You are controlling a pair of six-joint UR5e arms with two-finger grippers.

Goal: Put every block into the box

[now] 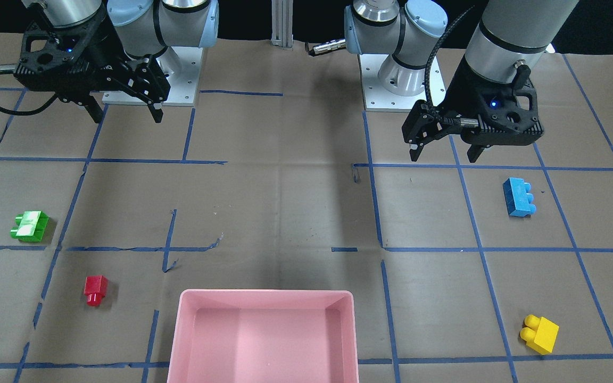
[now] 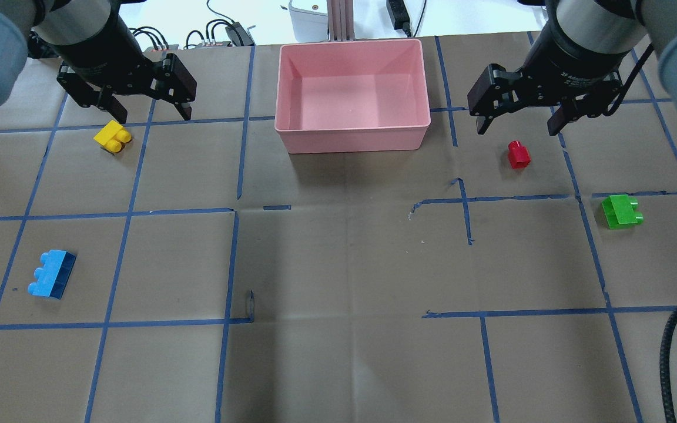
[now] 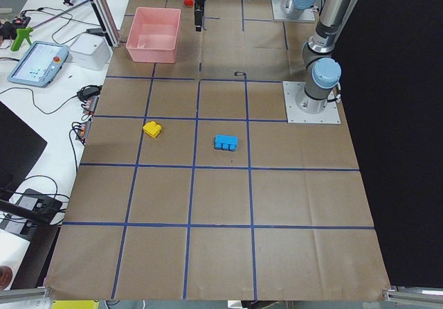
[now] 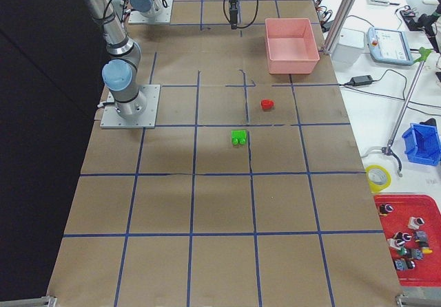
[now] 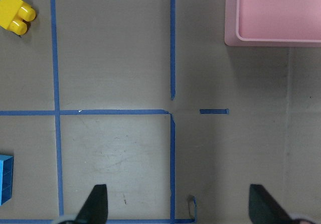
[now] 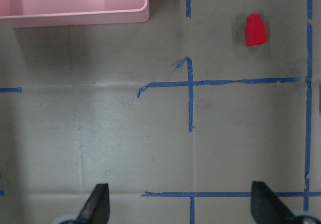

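Note:
The pink box (image 2: 353,140) stands at the table's far middle, with no block in it. The yellow block (image 2: 112,137) and blue block (image 2: 52,274) lie on my left side. The red block (image 2: 518,154) and green block (image 2: 622,211) lie on my right side. My left gripper (image 2: 151,108) hangs open and empty high above the table, well away from the yellow block (image 5: 16,13). My right gripper (image 2: 516,123) hangs open and empty high above the table, well away from the red block (image 6: 254,29). Both show open in the front view, the left gripper (image 1: 444,155) and the right gripper (image 1: 125,114).
Brown paper with a blue tape grid (image 2: 235,211) covers the table. The two arm bases (image 1: 402,74) stand on white plates at the robot's edge. Beyond the box lie cables and a white device (image 3: 90,49) off the paper.

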